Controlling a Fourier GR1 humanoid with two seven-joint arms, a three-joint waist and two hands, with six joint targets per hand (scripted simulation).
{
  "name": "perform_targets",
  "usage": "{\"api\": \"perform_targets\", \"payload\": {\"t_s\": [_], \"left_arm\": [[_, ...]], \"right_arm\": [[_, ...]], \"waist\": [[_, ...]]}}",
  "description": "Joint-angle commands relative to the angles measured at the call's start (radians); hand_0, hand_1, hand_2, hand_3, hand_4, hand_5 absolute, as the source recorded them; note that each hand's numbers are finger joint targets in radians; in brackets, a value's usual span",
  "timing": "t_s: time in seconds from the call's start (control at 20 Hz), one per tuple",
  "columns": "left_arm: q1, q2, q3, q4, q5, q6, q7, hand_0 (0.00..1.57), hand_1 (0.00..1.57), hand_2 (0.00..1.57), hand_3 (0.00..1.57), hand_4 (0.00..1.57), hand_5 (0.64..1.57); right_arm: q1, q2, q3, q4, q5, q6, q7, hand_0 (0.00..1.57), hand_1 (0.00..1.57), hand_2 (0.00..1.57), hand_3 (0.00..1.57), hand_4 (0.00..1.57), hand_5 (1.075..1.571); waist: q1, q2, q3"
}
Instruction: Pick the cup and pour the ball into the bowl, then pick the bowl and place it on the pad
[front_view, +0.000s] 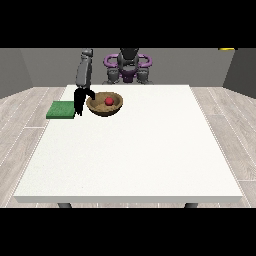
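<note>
- Table (130, 160): white; the pad, bowl and ball sit at its far left.
- Bowl (104, 105): brown, resting on the table just right of the pad, not on it. Step 2 is judged not yet done.
- Pad (61, 110): green, at the far left edge, nothing on it.
- Hand at the view's left (80, 102): at the bowl's left rim, between bowl and pad; finger state cannot be determined.
- Ball (109, 101): red, inside the bowl. Step 1 is judged done.
- Cup: yellow, just visible at the view's top right edge, off the table.
</note>
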Motion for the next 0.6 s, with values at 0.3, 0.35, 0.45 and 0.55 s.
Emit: {"api": "perform_targets", "payload": {"t_s": [0.3, 0.35, 0.45, 0.55], "left_arm": [[0.038, 0.056, 0.024, 0.01, 0.037, -0.021, -0.001, 0.0, 0.0, 0.0, 0.0, 1.02, 1.537], [0.001, 0.075, 0.043, -0.01, 0.075, -0.037, 0.007, 0.0, 0.0, 0.0, 0.0, 1.02, 1.537], [0.023, 0.054, 0.011, -0.019, 0.064, -0.033, 0.026, 0.0, 0.0, 0.0, 0.0, 1.02, 1.545], [0.04, 0.082, 0.05, -0.002, 0.096, -0.055, 0.009, 0.0, 0.0, 0.0, 0.0, 1.02, 1.543]], "right_arm": [[-0.097, 0.047, 0.037, 0.055, 0.012, -0.064, 0.037, 0.0, 0.0, 0.0, 0.0, 0.45, 1.55], [-0.071, 0.073, 0.039, 0.083, 0.029, -0.056, -0.079, 0.0, 0.0, 0.0, 0.0, 0.46, 1.55], [-0.091, 0.099, 0.048, 0.089, 0.04, -0.125, -0.044, 0.0, 0.0, 0.0, 0.0, 0.47, 1.547], [-0.106, 0.033, 0.005, 0.104, -0.004, -0.082, -0.004, 0.0, 0.0, 0.0, 0.0, 0.5, 1.556]], "waist": [[-0.019, -0.002, 0.01], [0.019, 0.057, 0.0107], [0.007, 0.019, 0.0106], [0.004, 0.034, 0.0105]]}}
